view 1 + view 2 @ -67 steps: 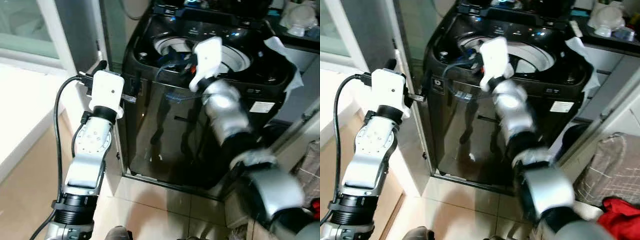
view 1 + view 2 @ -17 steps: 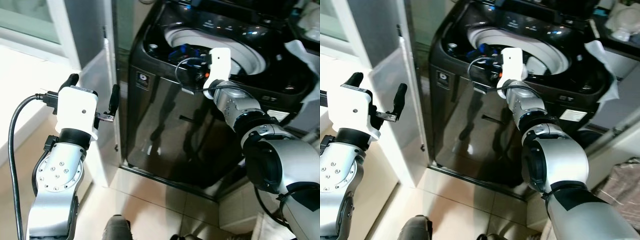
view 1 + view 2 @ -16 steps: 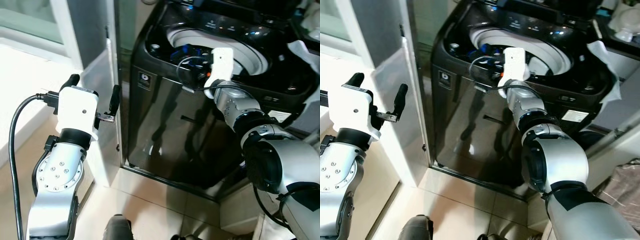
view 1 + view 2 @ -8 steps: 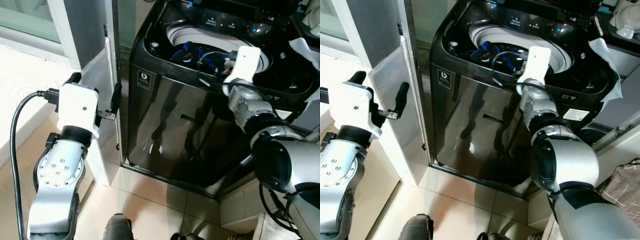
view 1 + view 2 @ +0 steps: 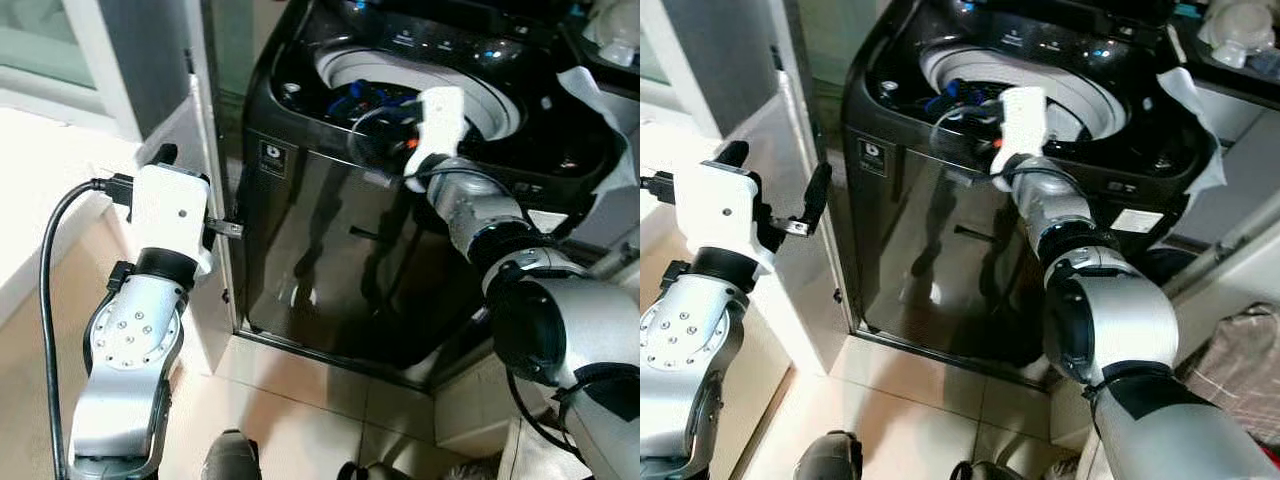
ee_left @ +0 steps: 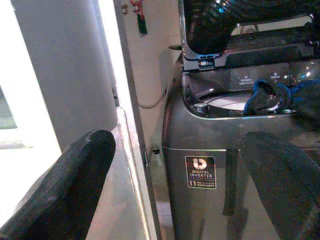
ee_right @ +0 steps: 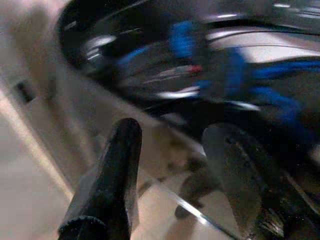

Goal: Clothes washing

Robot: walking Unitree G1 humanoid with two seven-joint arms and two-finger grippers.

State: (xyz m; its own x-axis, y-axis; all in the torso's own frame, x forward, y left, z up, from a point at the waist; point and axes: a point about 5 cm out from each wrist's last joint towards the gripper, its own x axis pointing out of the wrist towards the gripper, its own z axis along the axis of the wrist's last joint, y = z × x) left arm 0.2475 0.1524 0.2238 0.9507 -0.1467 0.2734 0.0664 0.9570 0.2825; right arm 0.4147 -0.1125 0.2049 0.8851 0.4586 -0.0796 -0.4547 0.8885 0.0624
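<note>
Inside the glossy black top-loading washing machine (image 5: 330, 250), blue and dark clothes (image 5: 375, 100) lie in its white drum. Head views show the right end effector (image 5: 975, 125) at the drum's rim. Left wrist view: left end effector (image 6: 185, 185) spread wide, empty, beside the machine. Right wrist view: fingers (image 7: 107, 185) parted, holding nothing, over blurred blue fabric.

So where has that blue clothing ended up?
The blue clothing is draped in the open drum of the dark washing machine, toward its front-left rim in the head views. The right gripper hangs just beside it, fingers apart.
</note>
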